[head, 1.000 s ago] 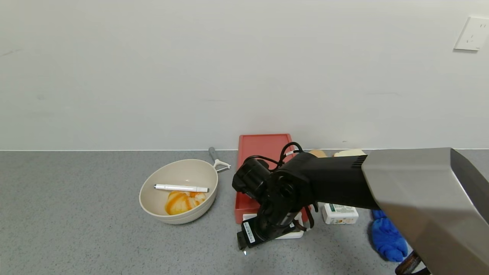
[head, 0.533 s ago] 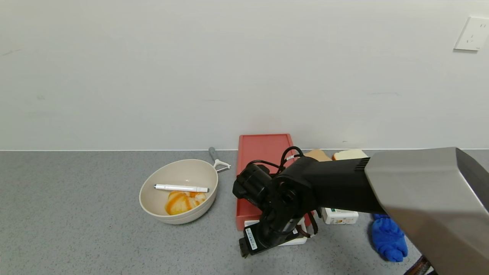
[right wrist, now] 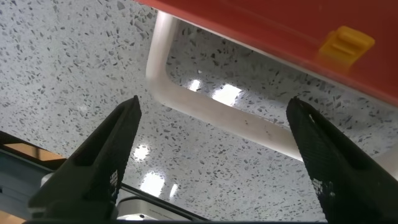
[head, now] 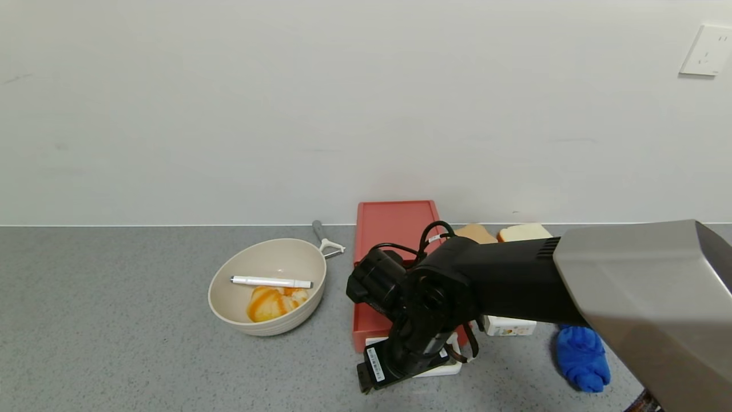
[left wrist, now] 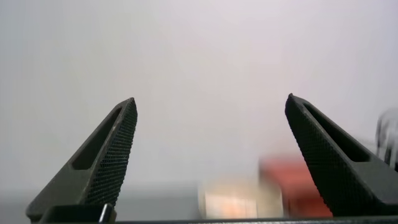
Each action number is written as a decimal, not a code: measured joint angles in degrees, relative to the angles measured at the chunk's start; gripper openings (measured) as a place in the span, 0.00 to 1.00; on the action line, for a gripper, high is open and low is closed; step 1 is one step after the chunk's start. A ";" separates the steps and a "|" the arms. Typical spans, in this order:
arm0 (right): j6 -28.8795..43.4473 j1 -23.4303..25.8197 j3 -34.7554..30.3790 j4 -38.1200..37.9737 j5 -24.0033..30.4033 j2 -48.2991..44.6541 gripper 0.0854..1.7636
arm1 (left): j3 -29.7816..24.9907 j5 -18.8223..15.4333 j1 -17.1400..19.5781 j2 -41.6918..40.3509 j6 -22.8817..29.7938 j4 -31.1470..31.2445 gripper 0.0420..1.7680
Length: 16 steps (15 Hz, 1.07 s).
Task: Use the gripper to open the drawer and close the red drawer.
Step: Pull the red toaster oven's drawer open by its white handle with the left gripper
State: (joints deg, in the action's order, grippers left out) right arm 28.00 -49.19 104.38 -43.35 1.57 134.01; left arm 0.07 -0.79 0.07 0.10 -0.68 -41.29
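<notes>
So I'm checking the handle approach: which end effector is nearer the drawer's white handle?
Right. The right end effector is open just over the white handle at the front of the red drawer. The left end effector is open, away from it, facing the wall.

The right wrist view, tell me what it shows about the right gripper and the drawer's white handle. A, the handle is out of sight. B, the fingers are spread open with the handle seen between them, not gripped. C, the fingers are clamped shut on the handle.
B: in the right wrist view the right gripper has its fingers spread wide, and the white handle of the red drawer shows between them, apart from both fingers.
</notes>
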 joint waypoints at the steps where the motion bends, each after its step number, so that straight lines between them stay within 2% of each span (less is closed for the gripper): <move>1: 0.11 -0.10 -0.02 0.02 -0.01 -0.09 0.97 | 0.02 0.02 0.02 0.00 -0.02 -13.95 0.97; 2: 0.16 -0.30 -0.02 0.05 -0.01 -0.17 0.97 | 0.00 0.02 0.00 0.00 -0.02 -21.49 0.97; 3: 0.16 -0.34 -0.02 0.07 0.00 -0.27 0.97 | -0.02 0.02 -0.02 0.00 -0.02 -24.70 0.97; 4: 0.16 -0.37 0.00 0.05 -0.04 -0.38 0.97 | -0.07 0.00 -0.02 0.00 -0.02 -22.65 0.97; 5: 0.13 -0.48 -0.02 0.02 -0.09 -0.52 0.97 | -0.07 0.00 -0.02 0.00 -0.02 -16.84 0.97; 6: 0.09 -0.50 0.00 0.02 -0.10 -0.68 0.97 | -0.07 0.00 0.00 0.00 -0.02 -6.34 0.97; 7: 0.05 -0.50 0.00 0.02 -0.17 -0.85 0.97 | -0.10 0.02 0.00 0.00 -0.02 10.84 0.97; 8: 0.00 -0.48 0.00 -0.02 -0.23 -1.13 0.97 | -0.17 0.02 0.00 0.00 0.00 23.84 0.97; 9: 0.00 -0.43 0.01 0.00 -0.32 -1.46 0.97 | -0.15 0.00 0.00 0.00 -0.02 33.88 0.97; 10: 0.00 -0.45 0.01 -0.11 -0.32 -1.88 0.97 | -0.12 0.02 0.00 0.00 -0.02 40.08 0.97; 16: -0.44 -0.45 0.00 -2.05 -0.63 -6.29 0.97 | -0.05 0.00 -0.02 0.00 -0.02 41.75 0.97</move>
State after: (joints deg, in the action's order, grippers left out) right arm 27.56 -49.64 104.38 -45.40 0.94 127.72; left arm 0.02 -0.79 0.05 0.10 -0.71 0.46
